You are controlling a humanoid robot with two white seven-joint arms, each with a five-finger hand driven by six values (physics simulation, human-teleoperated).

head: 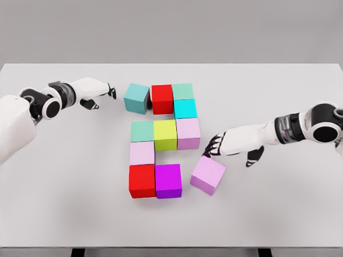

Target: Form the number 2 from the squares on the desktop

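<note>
Your right hand (228, 144) reached in from the right, low over the tabletop (64, 187), palm down and fingers spread, grasping nothing. Its dark fingertips (210, 151) sat right at the top edge of the loose lilac cube (208, 174); whether they actually touched it, you could not tell. The thumb hung down apart from the rest, off to the right.

Your left hand (96, 91) lay stretched out at the upper left, fingers relaxed and pointing at the teal cube (136, 98), close to it but apart, holding nothing.

The figure sat mid-tabletop. That teal cube stood slightly turned and just off the red cube (162, 99), with a green cube (183, 91) beside the red one to finish the top row. A cyan cube (185, 108) sat under the green one. The middle row ran mint (142, 131), yellow-green (165, 134), pale pink (188, 133). Below the mint cube was a light pink cube (142, 153), then a second red cube (142, 181) and a magenta cube (168, 180) side by side. The lilac cube lay tilted, just right of the magenta one, with a gap between them.
</note>
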